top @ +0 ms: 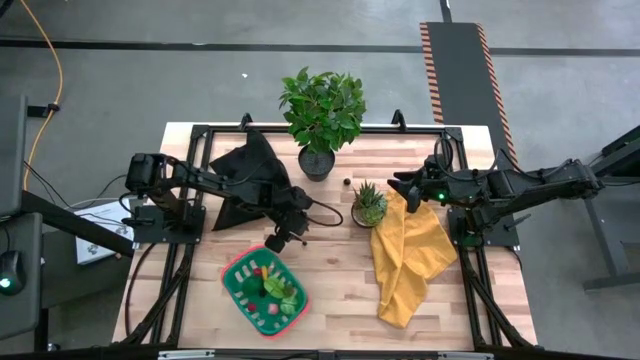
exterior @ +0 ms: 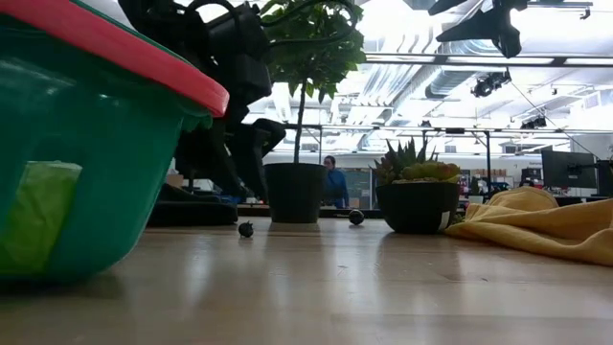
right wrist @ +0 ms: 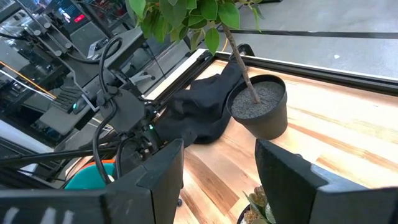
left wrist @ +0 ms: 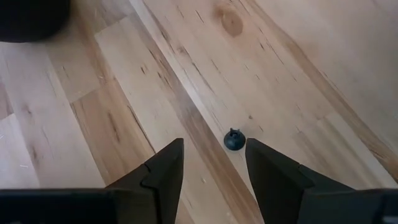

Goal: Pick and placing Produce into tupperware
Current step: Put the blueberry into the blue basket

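Green tupperware (exterior: pixel 91 144) with red rim close at left, two small dark balls (exterior: pixel 246 229) on the wooden tabletop (exterior: pixel 364 287), leafy potted plant (exterior: pixel 295 192), spiky potted plant (exterior: pixel 417 196), yellow cloth (exterior: pixel 546 225) at right

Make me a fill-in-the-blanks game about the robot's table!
1. The tupperware is green with a ___ rim.
2. The cloth under the right claw is ___.
3. Between the left claw's open fingers lies a small dark ___ on the wood.
4. The leafy plant stands in a ___ pot.

Missing words: red; yellow; berry; black
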Tool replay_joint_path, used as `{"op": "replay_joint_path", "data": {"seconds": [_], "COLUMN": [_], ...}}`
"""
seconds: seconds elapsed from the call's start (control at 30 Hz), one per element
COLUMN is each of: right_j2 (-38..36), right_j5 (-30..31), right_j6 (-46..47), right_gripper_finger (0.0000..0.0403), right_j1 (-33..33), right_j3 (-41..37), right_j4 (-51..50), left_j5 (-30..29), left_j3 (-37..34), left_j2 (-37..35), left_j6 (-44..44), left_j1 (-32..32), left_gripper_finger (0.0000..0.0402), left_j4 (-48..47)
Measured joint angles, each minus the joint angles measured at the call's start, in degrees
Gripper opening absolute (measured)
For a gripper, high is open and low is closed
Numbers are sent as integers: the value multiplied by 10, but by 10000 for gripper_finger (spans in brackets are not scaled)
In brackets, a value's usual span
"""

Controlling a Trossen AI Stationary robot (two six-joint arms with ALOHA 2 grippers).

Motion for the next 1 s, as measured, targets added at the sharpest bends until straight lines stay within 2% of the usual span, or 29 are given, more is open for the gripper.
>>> {"op": "replay_joint_path", "data": {"seconds": [0.2, 0.53, 0.77, 1.0], "right_j2": [0, 0, 0, 0], "right_j5": [0, 0, 1, 4], "right_j6": [1, 3, 6, 17], "right_gripper_finger": [191, 191, 191, 191], "right_j1": [0, 0, 0, 0], "right_j3": [0, 0, 0, 0], "right_j4": [0, 0, 0, -2], "left_j5": [3, 5, -9, -28], "left_j3": [3, 49, 50, 50], "left_j2": [-2, -3, -3, -3], "left_j6": [-4, -1, 105, 202], "left_j1": [0, 0, 0, 0], "left_gripper_finger": [154, 128, 126, 126], "left_j4": [-3, -37, -94, -109]}}
